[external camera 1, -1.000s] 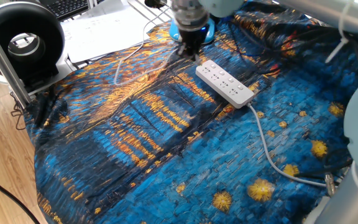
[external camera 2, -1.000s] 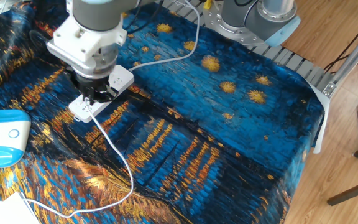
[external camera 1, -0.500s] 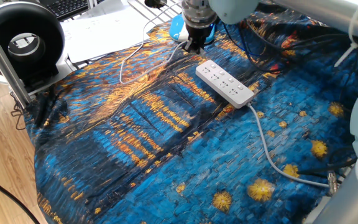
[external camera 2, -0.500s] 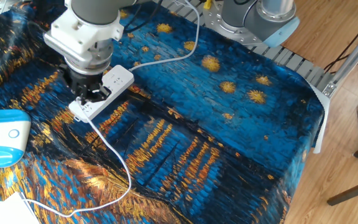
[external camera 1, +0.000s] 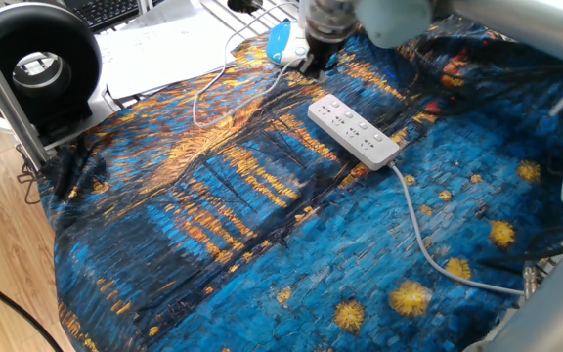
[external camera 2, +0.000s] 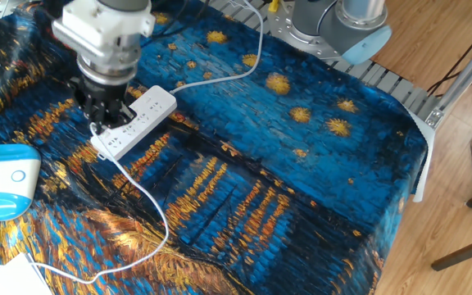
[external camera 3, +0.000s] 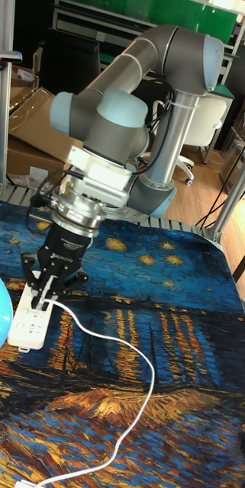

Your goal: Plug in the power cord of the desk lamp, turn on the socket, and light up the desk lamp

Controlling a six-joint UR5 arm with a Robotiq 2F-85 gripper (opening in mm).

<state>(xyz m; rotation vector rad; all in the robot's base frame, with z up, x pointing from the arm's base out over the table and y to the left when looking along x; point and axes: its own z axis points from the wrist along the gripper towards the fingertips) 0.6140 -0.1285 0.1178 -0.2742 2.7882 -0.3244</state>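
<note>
The socket [external camera 1: 353, 130] [external camera 2: 134, 123] [external camera 3: 28, 323] is a long white strip lying flat on the starry blue cloth. My gripper [external camera 1: 312, 66] [external camera 2: 103, 123] [external camera 3: 44, 299] hangs just above and past the strip's end nearest the desk lamp. It is shut on the small white plug of the power cord [external camera 2: 152, 209] [external camera 3: 130, 358]. The thin white cord trails from the fingertips across the cloth in a loop [external camera 1: 211, 90]. The desk lamp's blue and white base [external camera 1: 283, 41] [external camera 2: 2, 179] stands close beside the gripper. No plug sits in the strip's outlets.
The strip's thick pale-grey cable [external camera 1: 420, 227] runs toward the table's near right corner. A black round fan [external camera 1: 33, 65], papers [external camera 1: 159, 44] and a keyboard sit beyond the cloth. My arm's base [external camera 2: 342, 23] stands at the far edge.
My gripper, still holding the plug, has drifted off the strip's end toward the lamp base, dragging the cord's loop with it. The strip has not moved.
</note>
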